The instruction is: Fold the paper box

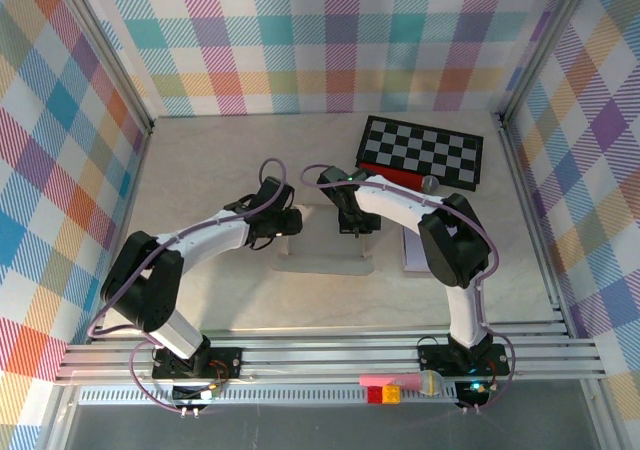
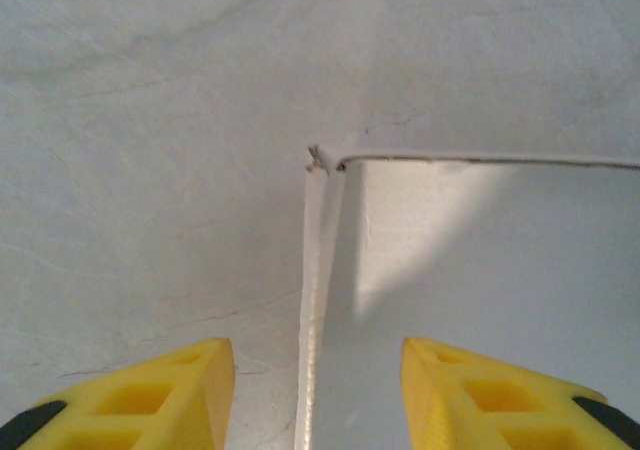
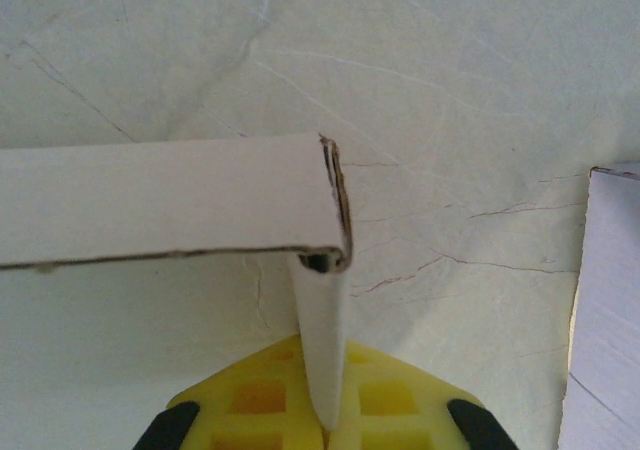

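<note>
Plaid walls (image 1: 300,30) enclose a pale table (image 1: 200,170). Top view: white box (image 1: 325,258) at centre, left gripper (image 1: 292,220) at its 10 o'clock corner, right gripper (image 1: 358,226) at its 1 o'clock corner; checkerboard (image 1: 422,150) farther toward 1 o'clock. Left wrist: yellow fingers (image 2: 170,385) parted, straddling a box wall edge, gripping nothing. Right wrist: jaws pinched on an upright box wall.

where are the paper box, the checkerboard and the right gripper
paper box (image 1: 322,262), top external view, its flat near panel
checkerboard (image 1: 422,152), top external view, board centre
right gripper (image 3: 325,425), right wrist view, between its fingertips
</note>
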